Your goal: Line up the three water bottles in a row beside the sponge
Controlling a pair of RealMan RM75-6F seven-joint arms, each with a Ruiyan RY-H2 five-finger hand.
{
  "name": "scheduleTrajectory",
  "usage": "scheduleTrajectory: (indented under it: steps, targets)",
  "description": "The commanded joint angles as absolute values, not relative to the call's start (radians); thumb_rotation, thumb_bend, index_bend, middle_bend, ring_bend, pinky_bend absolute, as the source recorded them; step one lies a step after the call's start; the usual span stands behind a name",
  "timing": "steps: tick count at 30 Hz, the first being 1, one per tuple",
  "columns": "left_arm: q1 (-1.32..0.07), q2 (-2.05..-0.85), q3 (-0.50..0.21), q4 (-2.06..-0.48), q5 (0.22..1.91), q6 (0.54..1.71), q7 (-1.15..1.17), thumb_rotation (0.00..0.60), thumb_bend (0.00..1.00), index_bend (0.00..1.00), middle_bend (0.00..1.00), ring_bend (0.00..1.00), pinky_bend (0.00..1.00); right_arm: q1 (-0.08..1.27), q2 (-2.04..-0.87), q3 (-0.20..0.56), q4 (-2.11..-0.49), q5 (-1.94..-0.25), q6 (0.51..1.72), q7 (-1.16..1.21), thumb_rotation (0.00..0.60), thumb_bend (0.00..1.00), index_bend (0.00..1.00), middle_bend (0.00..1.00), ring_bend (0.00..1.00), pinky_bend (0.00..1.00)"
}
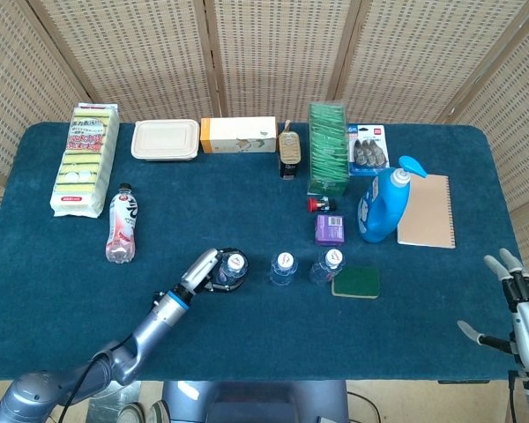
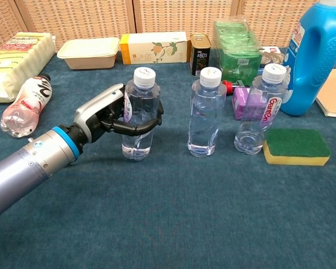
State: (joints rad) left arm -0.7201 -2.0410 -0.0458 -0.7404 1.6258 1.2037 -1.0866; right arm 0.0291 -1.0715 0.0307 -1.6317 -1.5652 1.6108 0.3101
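I hold the third water bottle (image 2: 139, 115) upright in my left hand (image 2: 109, 115), fingers wrapped around its middle, cap up. In the chest view it sits just left of centre; in the head view it lies in the lower middle of the frame, with my hand (image 1: 207, 270) coming in from the lower left.

What the next move turns on is the gap to the right. The middle bottle (image 2: 205, 112) stands right of the one I hold, apart from it, and the labelled bottle (image 2: 259, 109) stands further right again, just beside the green sponge (image 2: 297, 147), near enough that I cannot tell whether they touch. All three long axes are vertical, and in the head view the three caps fall roughly along one line running left to right toward the sponge (image 1: 355, 282). Whether the held bottle's base rests on the cloth I cannot tell.

My judgement: the row is nearly made; what remains is to set this bottle down, perhaps a little closer to the middle one, and let go without tipping it.

My right hand (image 1: 527, 319) hangs at the lower right edge of the head view, fingers spread and holding nothing, well apart from the bottles. The left is plainly the nearer.
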Motion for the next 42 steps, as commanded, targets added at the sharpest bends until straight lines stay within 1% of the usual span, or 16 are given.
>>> scheduleTrajectory:
  steps: [1, 8, 11, 14, 15, 17, 19, 22, 25, 27, 29, 34, 38, 42]
  targets:
    - [-0.723, -2.046, -0.043, -0.735, 1.625, 1.205, -1.091, 0.600, 0.39, 0.54, 0.55, 0.42, 0.51, 0.029, -1.071, 0.031, -1.633, -1.567, 1.607, 0.311, 0.600, 0.03, 0.10, 0.00, 0.00, 0.10]
    - [-0.723, -2.056, -0.033, -0.724, 1.628, 1.213, -1.090, 0.600, 0.39, 0.54, 0.55, 0.41, 0.51, 0.025, -1.065, 0.031, -1.637, -1.574, 1.607, 0.316, 0.600, 0.03, 0.10, 0.00, 0.00, 0.10]
    - [-0.721, -2.062, -0.033, -0.709, 1.624, 1.217, -1.065, 0.600, 0.39, 0.54, 0.54, 0.36, 0.48, 0.022, -1.060, 0.029, -1.639, -1.579, 1.608, 0.321, 0.600, 0.03, 0.10, 0.00, 0.00, 0.10]
    - [-0.719, -2.064, -0.032, -0.704, 1.622, 1.222, -1.055, 0.600, 0.38, 0.53, 0.46, 0.27, 0.44, 0.021, -1.057, 0.027, -1.640, -1.585, 1.606, 0.325, 0.600, 0.03, 0.10, 0.00, 0.00, 0.10]
    - [-0.719, -2.064, -0.031, -0.703, 1.623, 1.222, -1.053, 0.600, 0.38, 0.50, 0.42, 0.23, 0.42, 0.021, -1.056, 0.027, -1.640, -1.586, 1.605, 0.326, 0.600, 0.03, 0.10, 0.00, 0.00, 0.09]
    - [-0.720, -2.061, -0.025, -0.704, 1.626, 1.219, -1.052, 0.600, 0.38, 0.41, 0.35, 0.18, 0.37, 0.020, -1.055, 0.027, -1.640, -1.588, 1.604, 0.327, 0.600, 0.03, 0.10, 0.00, 0.00, 0.10]
    - [-0.723, -2.054, -0.016, -0.709, 1.629, 1.209, -1.052, 0.600, 0.36, 0.27, 0.26, 0.12, 0.33, 0.019, -1.052, 0.026, -1.642, -1.591, 1.605, 0.329, 0.600, 0.03, 0.10, 0.00, 0.00, 0.10]
    - [-0.725, -2.045, -0.011, -0.720, 1.628, 1.196, -1.049, 0.600, 0.34, 0.14, 0.18, 0.07, 0.29, 0.017, -1.049, 0.026, -1.643, -1.593, 1.607, 0.332, 0.600, 0.03, 0.10, 0.00, 0.00, 0.10]
    - [-0.726, -2.035, -0.009, -0.733, 1.625, 1.191, -1.048, 0.600, 0.33, 0.05, 0.14, 0.04, 0.27, 0.015, -1.047, 0.026, -1.644, -1.595, 1.607, 0.335, 0.600, 0.03, 0.10, 0.00, 0.00, 0.09]
    - [-0.722, -2.029, -0.010, -0.743, 1.624, 1.199, -1.048, 0.600, 0.32, 0.02, 0.12, 0.03, 0.26, 0.015, -1.046, 0.026, -1.644, -1.596, 1.606, 0.335, 0.600, 0.03, 0.10, 0.00, 0.00, 0.10]
    - [-0.717, -2.022, -0.008, -0.753, 1.625, 1.210, -1.048, 0.600, 0.32, 0.00, 0.11, 0.03, 0.26, 0.015, -1.045, 0.026, -1.645, -1.598, 1.605, 0.336, 0.600, 0.03, 0.10, 0.00, 0.00, 0.10]
    - [-0.700, -2.000, 0.000, -0.778, 1.633, 1.246, -1.046, 0.600, 0.31, 0.00, 0.08, 0.02, 0.26, 0.014, -1.042, 0.025, -1.647, -1.603, 1.605, 0.337, 0.600, 0.03, 0.10, 0.00, 0.00, 0.09]
    - [-0.685, -1.980, 0.000, -0.794, 1.631, 1.269, -1.039, 0.600, 0.31, 0.00, 0.07, 0.01, 0.26, 0.012, -1.039, 0.022, -1.651, -1.612, 1.606, 0.340, 0.600, 0.03, 0.10, 0.00, 0.00, 0.09]
    - [-0.682, -1.970, -0.002, -0.800, 1.627, 1.267, -1.018, 0.600, 0.31, 0.00, 0.07, 0.01, 0.26, 0.010, -1.035, 0.019, -1.655, -1.622, 1.610, 0.343, 0.600, 0.03, 0.10, 0.00, 0.00, 0.09]
